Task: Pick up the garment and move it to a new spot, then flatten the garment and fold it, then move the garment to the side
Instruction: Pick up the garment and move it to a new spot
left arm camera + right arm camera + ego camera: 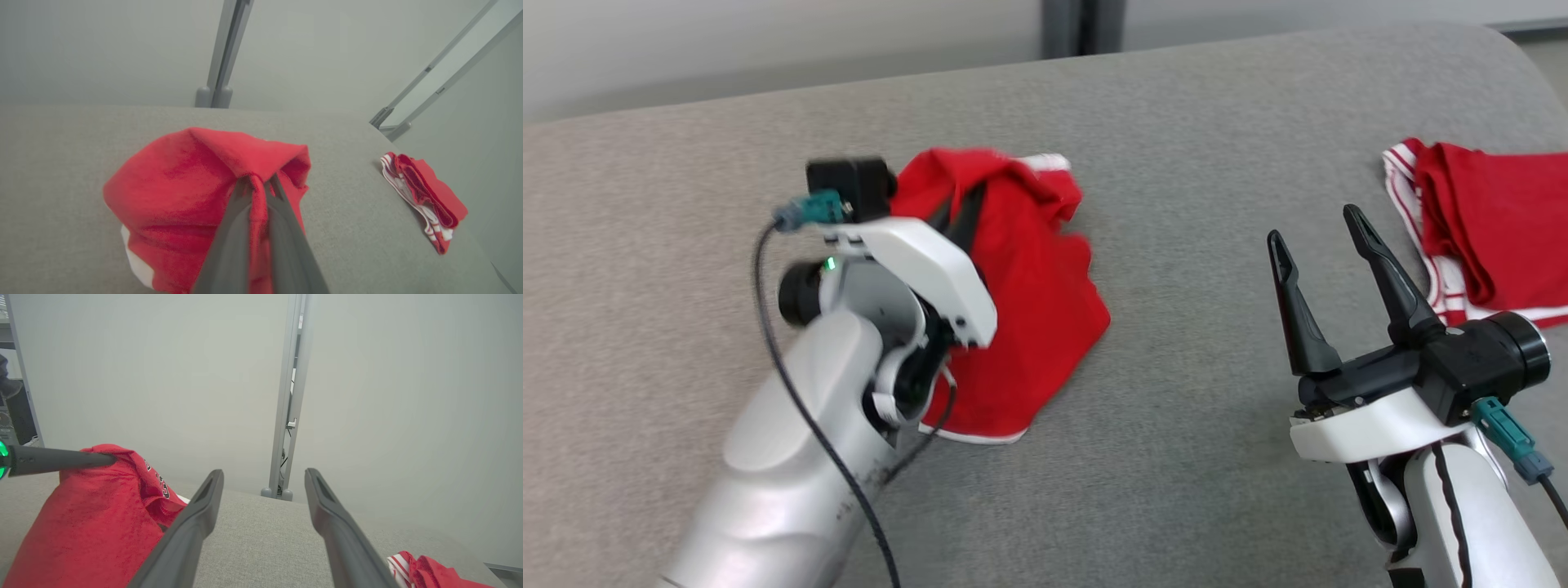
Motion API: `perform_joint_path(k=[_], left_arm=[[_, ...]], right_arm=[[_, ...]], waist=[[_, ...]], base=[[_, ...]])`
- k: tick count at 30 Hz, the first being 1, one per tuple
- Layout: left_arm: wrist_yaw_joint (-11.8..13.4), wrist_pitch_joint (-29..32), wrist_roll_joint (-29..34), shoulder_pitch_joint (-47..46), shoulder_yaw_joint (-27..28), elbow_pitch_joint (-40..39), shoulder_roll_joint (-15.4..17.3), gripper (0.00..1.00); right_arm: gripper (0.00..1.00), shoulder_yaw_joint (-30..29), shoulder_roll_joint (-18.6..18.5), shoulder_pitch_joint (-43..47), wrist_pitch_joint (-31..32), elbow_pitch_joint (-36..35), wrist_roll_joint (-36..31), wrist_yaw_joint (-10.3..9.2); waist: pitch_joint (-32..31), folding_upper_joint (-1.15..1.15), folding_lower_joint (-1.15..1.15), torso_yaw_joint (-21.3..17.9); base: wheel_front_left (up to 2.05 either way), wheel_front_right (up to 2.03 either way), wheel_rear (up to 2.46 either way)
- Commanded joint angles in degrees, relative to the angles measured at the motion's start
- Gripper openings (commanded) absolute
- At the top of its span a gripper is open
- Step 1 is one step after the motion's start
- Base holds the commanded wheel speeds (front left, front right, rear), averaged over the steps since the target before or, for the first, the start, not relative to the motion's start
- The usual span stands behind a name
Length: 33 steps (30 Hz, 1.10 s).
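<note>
We see a red garment [1029, 327] on a counter [1176, 457] covered in gray fabric, left of the middle in the head view. Its long axis runs away from the robot. The near end lies on the counter and shows a white-trimmed hem. The far end is gathered into a raised peak, with a bit of white trim beside it. In the right wrist view, a fold near that peak carries dark lettering that is too small to read.

The left gripper [258, 179] is closed tight on the peak. In the left wrist view, a narrow ridge of red cloth is pinched between its two dark fingers [229, 245], and the rest of the garment drapes down and to the left below them. The left forearm rises from the lower left of the head view. Its wrist is bent so the fingers reach forward over the garment. From the right wrist view, these fingers lie nearly level, with the tip at the top of the cloth.

The right gripper [1313, 224] is spread wide and holds nothing. Its arm comes in from the lower right of the head view. The fingers point away from the robot, leaning slightly left, over bare counter.

A second garment [1486, 237], red with white stripes, lies folded by the counter's right edge. It is well apart from the first, and the right gripper sits between the two.
</note>
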Motion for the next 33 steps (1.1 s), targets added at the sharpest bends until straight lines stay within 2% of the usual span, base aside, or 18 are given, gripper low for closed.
perform_joint_path(k=[1, 7, 14, 17, 23, 27, 29, 33], left_arm=[[0.29, 0.01, 0.05, 0.81, -0.57, 2.58, -0.41, 1.00], [-1.34, -4.24, 2.51, -0.39, -2.68, 10.39, -1.00, 1.00], [-3.94, -10.81, 1.32, -0.83, -0.19, 12.52, -0.17, 1.00], [-4.36, -13.49, 1.04, -0.29, 1.07, 11.82, 0.96, 1.00], [-3.30, -18.63, 2.29, 2.71, 3.43, 8.60, 5.54, 1.00], [-2.90, -20.98, 0.93, 7.57, 7.35, 5.34, 8.00, 1.00], [-2.37, -21.59, 3.33, 10.58, 8.07, 3.95, 9.96, 1.00], [-2.63, -21.89, 4.78, 15.42, 11.62, 0.07, 9.83, 1.00]], right_arm=[[1.00, -0.11, 0.02, -0.51, -0.10, -0.25, 0.39, -0.02], [1.00, -0.56, 0.33, -0.20, -0.10, -0.36, 0.40, -0.02], [1.00, -1.34, 0.38, 1.18, -0.10, 0.42, -0.19, -0.02], [1.00, -1.77, 0.10, 1.90, -0.10, 0.78, -0.40, -0.02], [1.00, -0.25, -2.67, 3.42, -0.10, 2.24, -0.69, -0.03], [1.00, -1.38, -3.42, 4.64, -0.10, 2.79, 0.44, -0.02], [1.00, -1.66, -4.07, 5.27, -0.10, 3.62, 0.53, -0.02], [1.00, -2.06, -4.50, 5.87, -0.10, 4.21, 0.82, -0.02]], waist=[[1.15, 0.00, 0.00, -2.16], [1.37, 0.00, 0.00, -3.13], [-1.42, 0.00, 0.00, -0.02], [-2.86, 0.00, 0.00, 2.30], [-5.20, 0.00, 0.00, 6.40], [-6.47, 0.00, 0.00, 8.56], [-7.00, 0.00, 0.00, 9.39], [-7.67, 0.00, 0.00, 10.36]], base=[[0.00, 0.00, 0.00], [0.00, 0.00, 0.00], [0.00, 0.00, 0.00], [0.00, 0.00, 0.00], [0.00, 0.00, 0.00], [0.00, 0.00, 0.00], [0.00, 0.00, 0.00], [0.00, 0.00, 0.00]])
